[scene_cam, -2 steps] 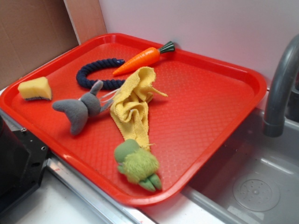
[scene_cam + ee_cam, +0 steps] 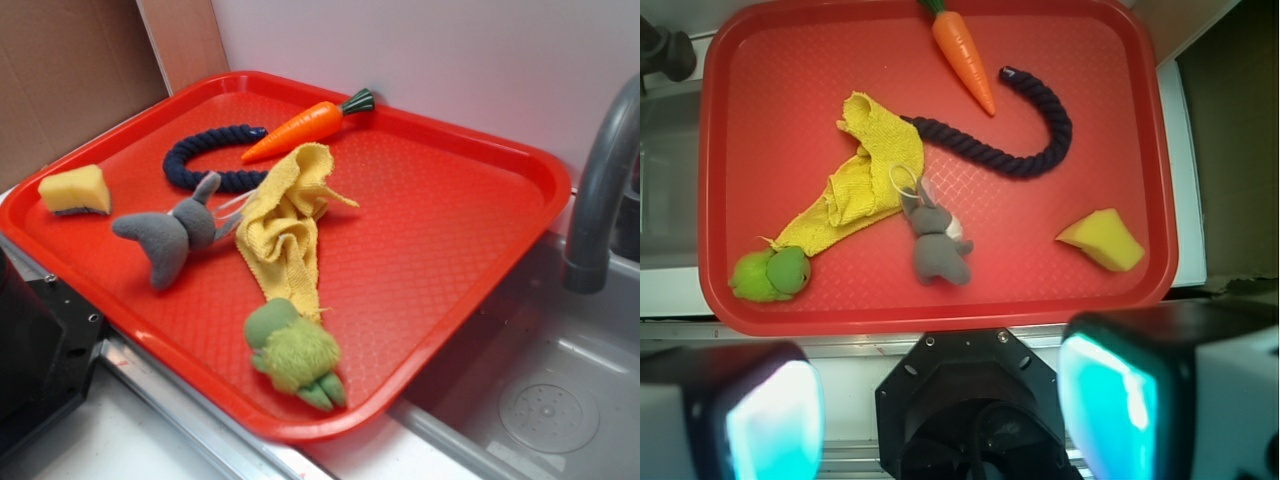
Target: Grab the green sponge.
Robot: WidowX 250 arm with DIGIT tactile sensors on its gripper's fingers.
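The green sponge (image 2: 76, 190) is a small yellow foam wedge with a thin dark layer underneath, lying at the left corner of the red tray (image 2: 480, 230). The wrist view shows the green sponge (image 2: 1102, 239) at the tray's (image 2: 1090, 110) lower right. My gripper (image 2: 940, 410) hangs high above the counter in front of the tray, well away from the sponge. Its two fingers stand wide apart with nothing between them. The gripper does not appear in the exterior view.
On the tray also lie a grey plush (image 2: 170, 235), a yellow cloth (image 2: 285, 235), a fuzzy green plush (image 2: 295, 352), a dark blue rope (image 2: 205, 160) and a toy carrot (image 2: 305, 125). A grey faucet (image 2: 600, 190) and sink (image 2: 550, 400) are to the right. The black arm base (image 2: 965, 400) sits below the gripper.
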